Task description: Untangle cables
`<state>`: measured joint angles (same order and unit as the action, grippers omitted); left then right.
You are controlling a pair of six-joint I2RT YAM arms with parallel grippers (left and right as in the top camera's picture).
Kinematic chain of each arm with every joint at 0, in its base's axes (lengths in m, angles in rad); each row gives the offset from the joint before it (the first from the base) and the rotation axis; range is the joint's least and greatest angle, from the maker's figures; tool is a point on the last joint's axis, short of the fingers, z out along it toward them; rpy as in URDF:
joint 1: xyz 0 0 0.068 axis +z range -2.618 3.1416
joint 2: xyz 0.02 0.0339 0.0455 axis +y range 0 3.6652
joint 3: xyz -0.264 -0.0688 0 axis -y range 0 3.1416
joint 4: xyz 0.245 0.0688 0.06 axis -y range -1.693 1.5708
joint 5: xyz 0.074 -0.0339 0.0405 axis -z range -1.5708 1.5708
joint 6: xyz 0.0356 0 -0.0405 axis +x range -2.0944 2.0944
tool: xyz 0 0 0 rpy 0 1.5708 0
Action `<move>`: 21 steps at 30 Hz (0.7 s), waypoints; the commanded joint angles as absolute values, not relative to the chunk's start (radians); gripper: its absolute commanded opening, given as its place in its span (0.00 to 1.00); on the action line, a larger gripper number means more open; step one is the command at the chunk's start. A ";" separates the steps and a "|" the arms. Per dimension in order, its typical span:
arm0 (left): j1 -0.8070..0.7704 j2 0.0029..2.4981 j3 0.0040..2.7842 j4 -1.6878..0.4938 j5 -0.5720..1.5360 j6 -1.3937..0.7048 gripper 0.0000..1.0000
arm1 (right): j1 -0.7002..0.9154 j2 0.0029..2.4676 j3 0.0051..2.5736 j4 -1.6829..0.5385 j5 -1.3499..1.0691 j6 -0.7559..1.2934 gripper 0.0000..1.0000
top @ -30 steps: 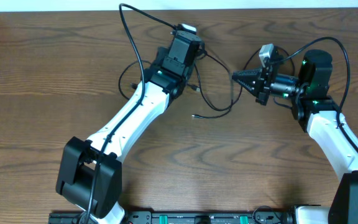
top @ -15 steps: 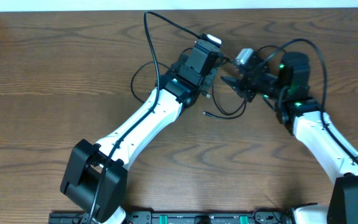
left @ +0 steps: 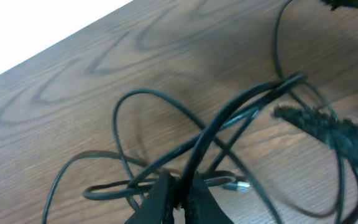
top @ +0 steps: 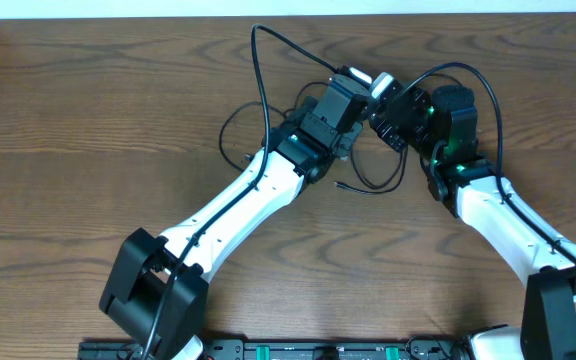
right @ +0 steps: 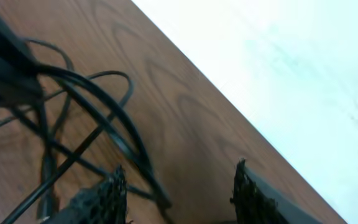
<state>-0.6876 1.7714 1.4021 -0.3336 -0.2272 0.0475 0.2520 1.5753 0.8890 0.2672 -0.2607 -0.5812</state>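
The tangled black cables (left: 235,107) lie looped near the far edge of the wooden table (top: 88,130), where my left gripper (left: 178,199) pinches several strands between closed jaws. My right gripper (right: 178,183) hangs just beside them, jaws apart.

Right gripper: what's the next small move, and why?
Probably nudge the right gripper toward the strand so it sits mid-gap before closing. Its fingers stand open, and that black strand runs just inside the gap, close to one of them. The left gripper is shut on the cables where they cross, so a second grip nearby could likely draw a loop free.
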 commanded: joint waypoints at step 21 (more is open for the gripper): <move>-0.636 1.741 1.411 -0.331 -0.221 0.054 0.08 | 0.211 1.631 0.894 0.278 -0.478 -0.497 0.01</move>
